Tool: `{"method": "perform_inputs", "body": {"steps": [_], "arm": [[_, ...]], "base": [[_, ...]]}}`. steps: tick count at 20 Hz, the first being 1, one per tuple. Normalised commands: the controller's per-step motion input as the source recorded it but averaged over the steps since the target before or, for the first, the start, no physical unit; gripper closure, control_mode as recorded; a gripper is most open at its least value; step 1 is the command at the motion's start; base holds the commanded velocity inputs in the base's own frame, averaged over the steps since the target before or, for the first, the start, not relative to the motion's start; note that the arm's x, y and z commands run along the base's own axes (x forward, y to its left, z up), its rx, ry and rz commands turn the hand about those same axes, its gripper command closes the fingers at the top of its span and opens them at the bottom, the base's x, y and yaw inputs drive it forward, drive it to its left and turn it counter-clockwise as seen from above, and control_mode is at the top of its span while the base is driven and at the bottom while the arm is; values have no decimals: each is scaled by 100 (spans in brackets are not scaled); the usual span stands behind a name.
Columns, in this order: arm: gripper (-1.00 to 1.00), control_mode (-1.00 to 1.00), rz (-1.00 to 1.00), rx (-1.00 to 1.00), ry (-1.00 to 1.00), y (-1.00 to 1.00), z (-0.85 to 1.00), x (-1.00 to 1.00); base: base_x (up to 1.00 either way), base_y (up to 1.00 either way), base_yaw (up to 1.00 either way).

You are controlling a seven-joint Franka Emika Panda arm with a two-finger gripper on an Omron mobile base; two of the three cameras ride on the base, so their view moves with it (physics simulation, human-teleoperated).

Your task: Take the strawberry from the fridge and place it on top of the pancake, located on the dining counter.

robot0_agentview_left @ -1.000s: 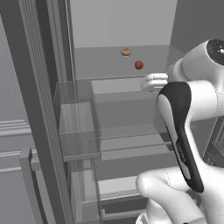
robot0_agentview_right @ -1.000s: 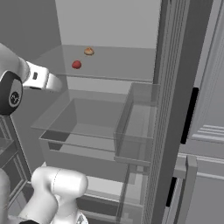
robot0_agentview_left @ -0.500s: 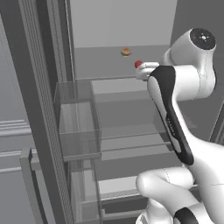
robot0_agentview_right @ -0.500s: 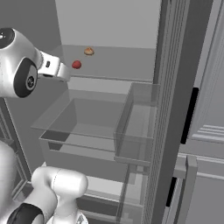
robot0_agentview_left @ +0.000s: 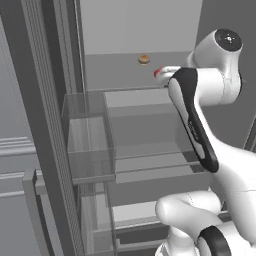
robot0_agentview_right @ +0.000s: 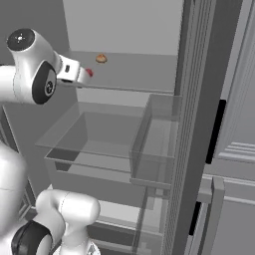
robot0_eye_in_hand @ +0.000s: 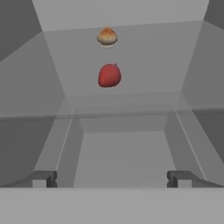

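Pale fridge (robot0_agentview_left: 140,35) walls are opening wide around us, with a glass shelf (robot0_eye_in_hand: 122,103) edge crossing just ahead. We are holding our gripper (robot0_eye_in_hand: 112,178) spread wide, gripping nothing. Straight beyond the fingertips, the small glossy dark-red strawberry (robot0_eye_in_hand: 109,75) is sitting on the shelf, a tan roundish item (robot0_eye_in_hand: 106,37) lying behind it
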Motion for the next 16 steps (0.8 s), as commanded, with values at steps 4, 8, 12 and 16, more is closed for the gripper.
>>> {"method": "perform_inputs", "body": {"steps": [4,8,12,16], "arm": [[-100,-100,0,0,0,0,0,35],[-100,-100,0,0,0,0,0,40],[-100,-100,0,0,0,0,0,38],[-100,-100,0,0,0,0,0,37]], "base": [[0,0,0],[0,0,0],[0,0,0],[0,0,0]]}}
